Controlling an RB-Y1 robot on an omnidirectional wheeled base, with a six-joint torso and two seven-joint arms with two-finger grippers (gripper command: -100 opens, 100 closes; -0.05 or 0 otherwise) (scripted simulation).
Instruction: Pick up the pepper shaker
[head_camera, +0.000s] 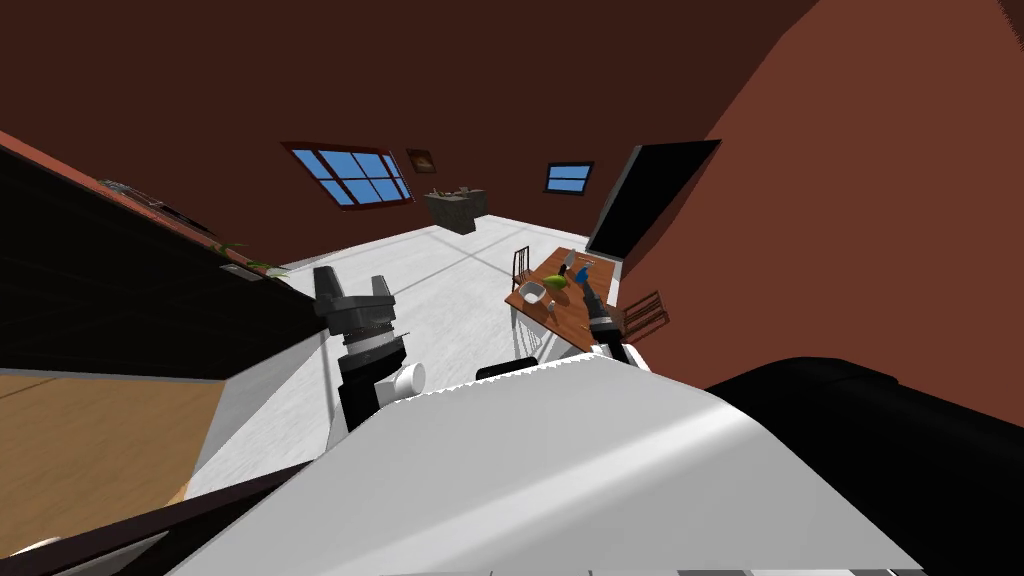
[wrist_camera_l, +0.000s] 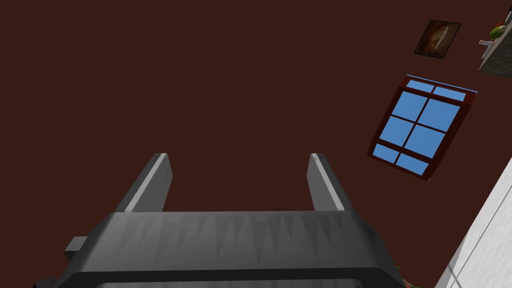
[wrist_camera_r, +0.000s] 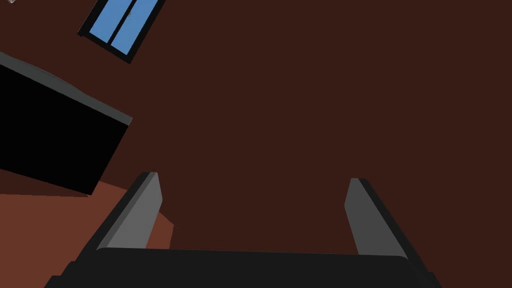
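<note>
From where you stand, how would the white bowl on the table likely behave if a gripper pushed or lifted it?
The bowl looks low and rigid, so a push would probably slide it, not tip it. It sits near the table edge, so a push that way might drop it. Its open rim likely suits a pinch.

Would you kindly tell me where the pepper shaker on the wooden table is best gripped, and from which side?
Likely its mid-body, coming in level from the table's near edge: the small pale piece beside the white bowl, probably the shaker, seems to stand upright with that side free. It is too small to be sure.
</note>
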